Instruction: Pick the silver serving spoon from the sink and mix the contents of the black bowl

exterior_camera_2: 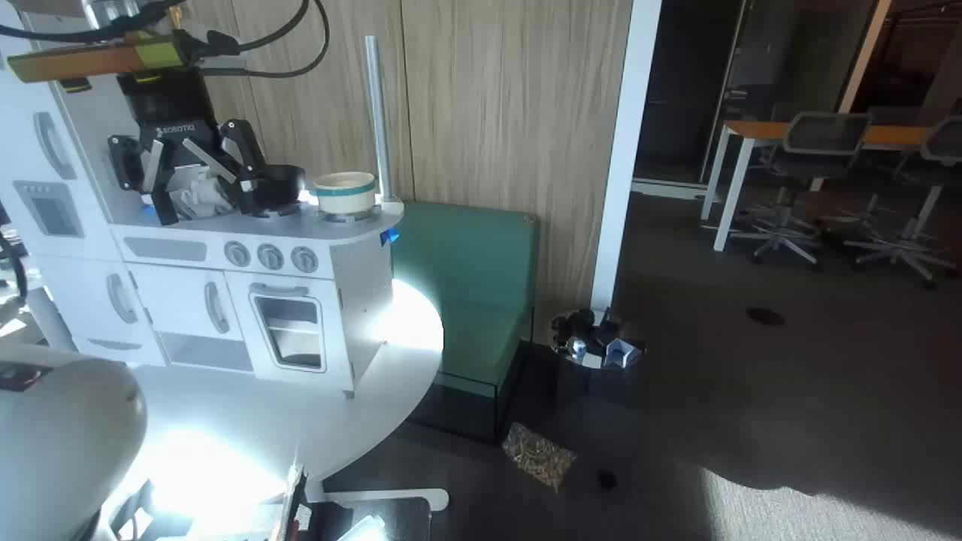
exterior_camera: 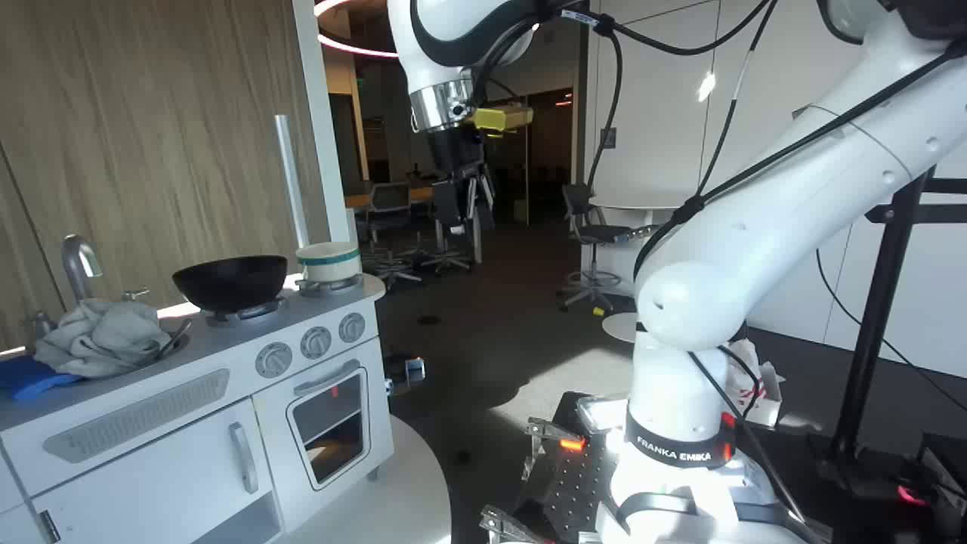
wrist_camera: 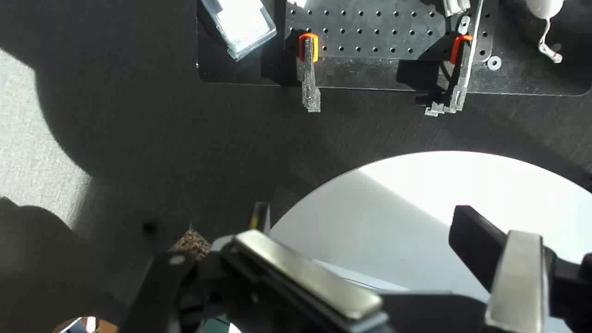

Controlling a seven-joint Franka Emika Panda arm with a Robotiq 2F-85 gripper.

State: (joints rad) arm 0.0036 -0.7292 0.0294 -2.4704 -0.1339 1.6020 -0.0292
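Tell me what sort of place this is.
Probably an office or lab space: a robot arm stands near a toy kitchen, with office chairs by an orange-topped table in the background.

Lighting uneven, high contrast. In an exterior view, glare burns out patches of the round white table (exterior_camera_2: 301, 409); the carpet (exterior_camera_2: 699, 361) is dim, sunlit at near right. A far ring lamp (exterior_camera: 355, 50) glows pink; the black bowl (exterior_camera: 230, 283) shows almost as silhouette. Wrist view: hard-edged shadow crosses the table; gripper (wrist_camera: 411, 277) out of focus.
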